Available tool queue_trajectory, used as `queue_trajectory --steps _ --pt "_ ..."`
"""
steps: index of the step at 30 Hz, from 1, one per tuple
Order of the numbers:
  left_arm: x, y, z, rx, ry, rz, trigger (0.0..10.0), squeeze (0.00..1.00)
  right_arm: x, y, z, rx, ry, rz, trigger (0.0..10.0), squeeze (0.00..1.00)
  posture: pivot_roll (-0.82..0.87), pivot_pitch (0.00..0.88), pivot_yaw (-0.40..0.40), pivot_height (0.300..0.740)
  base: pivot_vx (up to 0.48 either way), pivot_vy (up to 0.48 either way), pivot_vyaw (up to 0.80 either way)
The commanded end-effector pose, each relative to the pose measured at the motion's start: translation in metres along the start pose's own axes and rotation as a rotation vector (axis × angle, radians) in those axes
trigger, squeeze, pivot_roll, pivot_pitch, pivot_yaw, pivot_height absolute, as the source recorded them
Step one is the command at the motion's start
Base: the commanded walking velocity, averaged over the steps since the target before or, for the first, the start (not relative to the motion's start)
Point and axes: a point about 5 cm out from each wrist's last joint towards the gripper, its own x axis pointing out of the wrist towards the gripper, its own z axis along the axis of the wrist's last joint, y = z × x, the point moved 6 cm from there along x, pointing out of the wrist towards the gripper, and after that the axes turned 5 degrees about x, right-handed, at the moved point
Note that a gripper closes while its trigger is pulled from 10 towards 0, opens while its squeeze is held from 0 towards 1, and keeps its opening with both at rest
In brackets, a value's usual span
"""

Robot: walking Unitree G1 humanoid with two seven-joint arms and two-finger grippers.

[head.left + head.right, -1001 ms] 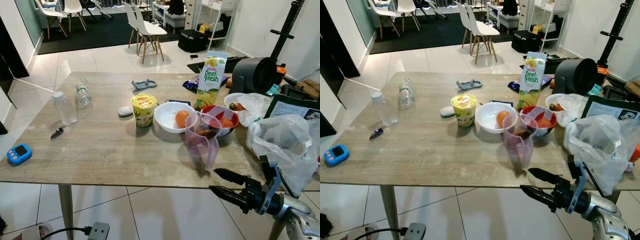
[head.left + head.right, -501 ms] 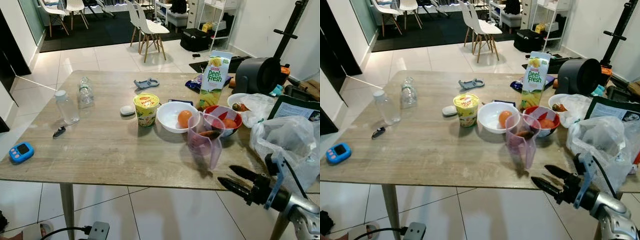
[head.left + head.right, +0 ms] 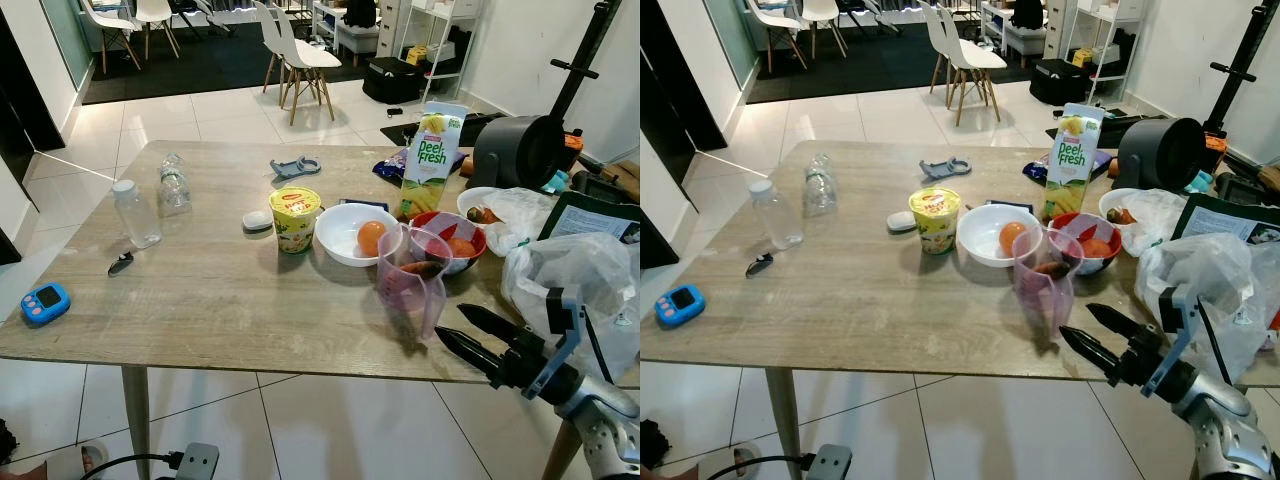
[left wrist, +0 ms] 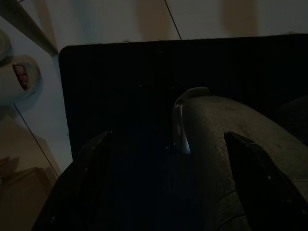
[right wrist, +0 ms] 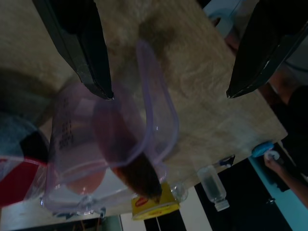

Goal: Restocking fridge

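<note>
Fingers of the right gripper (image 3: 462,335) spread wide apart, gripping nothing, held level just off the near edge of the bench (image 3: 200,300) and pointing at the clear purple jug (image 3: 410,285). Jug stands upright near that edge, just ahead of the fingertips, not touching them; in the right wrist view its handle (image 5: 156,113) faces the gripper and sits between the two fingers (image 5: 79,43). Something dark and long lies inside the jug, can't tell what. Jug looks like thin stiff plastic, light, smooth so probably a bit slippery, and tall enough to tip if nudged; best hold is likely around the handle or across the body low down, squeezing gently. Just behind the jug: white bowl (image 3: 345,238) with an orange (image 3: 371,236), red bowl (image 3: 462,228) with what looks like tomatoes, both touching or nearly touching the jug, so little room on the far side. Further out: yellow cup (image 3: 295,218), juice carton (image 3: 430,160) upright at the back, plastic bags (image 3: 570,280) to the right beside the arm, two clear bottles (image 3: 130,212) close together on the left. Left gripper (image 4: 173,159) hangs idle over dark floor, fingers apart, empty. No fridge among these views, so restocking looks barely begun; first pick not yet made.
</note>
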Motion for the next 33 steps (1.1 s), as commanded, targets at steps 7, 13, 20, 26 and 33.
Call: queue_trajectory --steps 7,13,20,26,33 --pt "-0.002 0.003 -0.010 0.003 0.032 0.003 10.0 0.00 0.020 -0.004 0.003 -0.058 0.022 -0.053 10.0 0.00 0.06 0.000 0.006 0.740 0.000 0.000 0.00" --pt "-0.002 0.003 -0.011 0.004 0.034 0.003 10.0 0.00 0.029 -0.008 -0.005 -0.049 0.056 -0.091 10.0 0.00 0.06 0.000 0.004 0.740 0.000 0.000 0.00" --pt "-0.002 0.002 -0.012 0.005 0.037 0.002 10.0 0.00 0.033 -0.006 -0.010 -0.036 0.067 -0.094 10.0 0.00 0.07 0.000 0.005 0.740 0.000 0.000 0.00" --pt "-0.003 0.004 -0.012 0.008 0.038 0.005 10.0 0.00 0.035 -0.014 -0.011 -0.034 0.069 -0.141 10.0 0.00 0.07 0.000 0.004 0.740 0.000 0.000 0.00" --pt "-0.002 0.004 -0.011 0.009 0.036 0.004 10.0 0.00 0.034 -0.030 -0.010 -0.048 0.074 -0.233 10.0 0.00 0.07 0.000 0.007 0.740 0.000 0.000 0.00"
